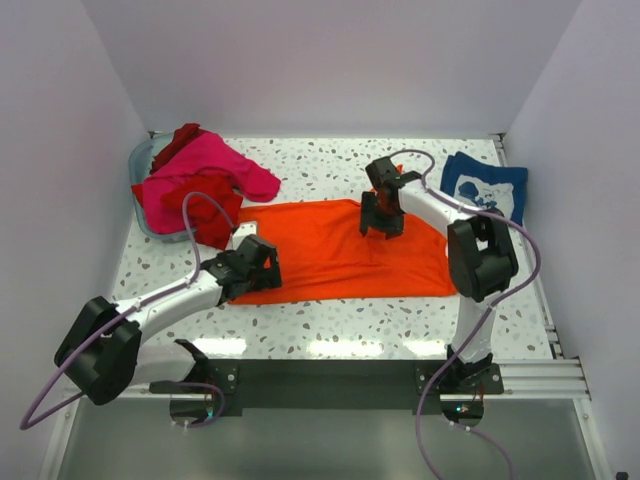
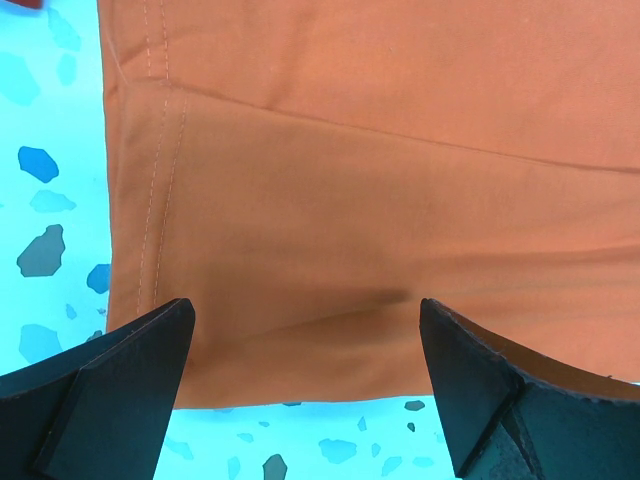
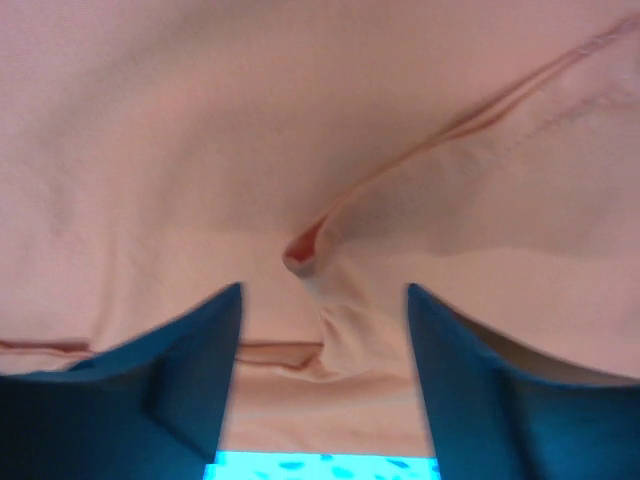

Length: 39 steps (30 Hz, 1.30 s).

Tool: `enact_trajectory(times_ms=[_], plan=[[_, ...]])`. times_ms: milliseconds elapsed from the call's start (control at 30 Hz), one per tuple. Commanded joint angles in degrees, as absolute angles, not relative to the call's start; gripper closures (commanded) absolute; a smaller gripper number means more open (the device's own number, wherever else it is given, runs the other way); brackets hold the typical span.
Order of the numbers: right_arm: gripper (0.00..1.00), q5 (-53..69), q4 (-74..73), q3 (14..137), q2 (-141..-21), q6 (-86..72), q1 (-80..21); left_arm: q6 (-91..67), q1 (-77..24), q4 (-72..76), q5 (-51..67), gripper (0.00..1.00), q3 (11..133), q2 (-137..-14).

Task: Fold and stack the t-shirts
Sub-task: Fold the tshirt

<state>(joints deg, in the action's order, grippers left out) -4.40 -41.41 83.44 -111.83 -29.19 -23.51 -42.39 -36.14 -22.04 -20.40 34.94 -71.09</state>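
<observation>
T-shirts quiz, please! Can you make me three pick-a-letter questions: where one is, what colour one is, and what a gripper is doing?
1. The navy blue t-shirt lies: A far left; B far right; C in a gripper.
2. The flat middle t-shirt is: A pink; B orange; C green.
3. The left gripper is: A shut on pink cloth; B out of sight; C open above the flat middle t-shirt.
Answers: B, it sits at the far right edge; B, the cloth is bright orange; C, its wrist view shows it spread wide over the cloth.

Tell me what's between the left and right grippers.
Only the orange t-shirt, spread flat; the top external view shows unbroken cloth from left gripper to right gripper.
</observation>
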Motion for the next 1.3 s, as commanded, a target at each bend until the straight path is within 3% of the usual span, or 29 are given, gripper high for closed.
enact_trajectory(times_ms=[0, 100, 200, 700, 1033, 1267], plan=[[0.27, -7.1, -44.4, 85.5, -105.1, -28.2, -23.6, -40.9, -36.3, -21.9, -22.5, 0.00, 38.1, -72.2], [0.17, -8.7, -44.5, 82.9, -100.3, -28.2, -23.2, -39.6, -36.3, -22.7, -23.6, 0.00, 40.9, -72.8], [0.15, -6.8, -42.5, 78.1, -96.2, -28.8, -21.4, -38.1, -36.3, -22.4, -23.6, 0.00, 43.6, -73.6], [0.15, 5.4, -28.2, 58.7, -96.0, -31.3, -11.5, -32.7, -36.3, -9.5, -16.7, 0.00, 46.0, -84.3], [0.15, 5.6, -28.2, 50.0, -94.2, -33.7, -10.5, -33.0, -36.3, -5.1, -18.9, 0.00, 39.2, -88.0], [0.15, 6.0, -29.4, 42.5, -86.9, -35.4, -10.5, -36.3, -36.3, -5.1, -18.5, 0.00, 33.5, -84.6]])
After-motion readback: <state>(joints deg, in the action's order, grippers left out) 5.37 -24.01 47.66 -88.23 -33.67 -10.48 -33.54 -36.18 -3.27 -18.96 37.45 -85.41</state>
